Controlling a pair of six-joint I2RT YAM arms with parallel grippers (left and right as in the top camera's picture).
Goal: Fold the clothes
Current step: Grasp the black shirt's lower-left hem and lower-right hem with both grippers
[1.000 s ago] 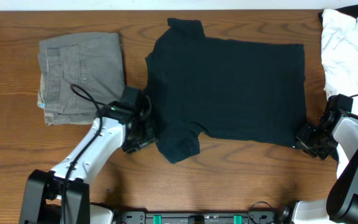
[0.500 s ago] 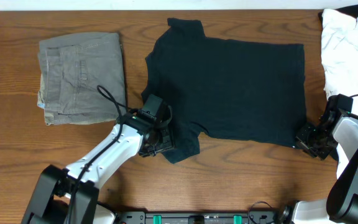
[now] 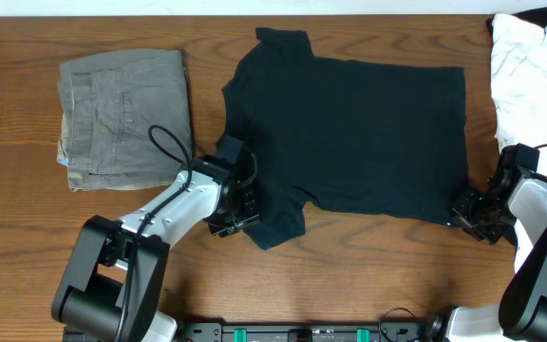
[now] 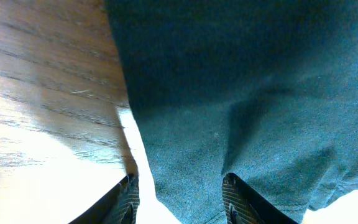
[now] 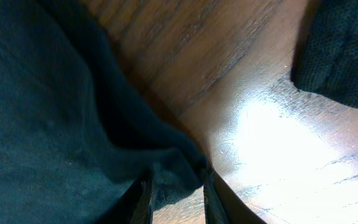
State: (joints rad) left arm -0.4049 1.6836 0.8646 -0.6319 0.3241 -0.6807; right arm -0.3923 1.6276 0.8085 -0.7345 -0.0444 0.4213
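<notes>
Nearest, left gripper (image 4: 180, 202): we see only its two fingertips at the bottom edge of the wrist view, and the rest is cut off. The jaws stand apart, one on each side of a sleeve edge of the black T-shirt (image 3: 349, 133). The cloth lies flat between them and is not pinched.
Right gripper (image 5: 176, 200): again we get only two fingertips. They are partly open around a bunched fold at the shirt's hem corner. How much cloth sits between them is hidden by the fold itself.
Table (image 3: 27, 209): bare wood shows just beside each gripper, glaring white under the left one, so the grain there is lost to us.
Dark mesh patch (image 5: 340, 56): ahead and to the right of the right gripper, cut off by the frame. We cannot tell what it belongs to.
Shirt's place: spread flat between the two grippers. Its near sleeve is at the left gripper and its hem corner is at the right gripper, and the body stretches away ahead of both.
Grey-green trousers (image 3: 126, 114): folded, ahead of the left gripper and off to its left, apart from the shirt.
White garment (image 3: 530, 76): crumpled, well ahead of the right gripper and partly out of frame.
</notes>
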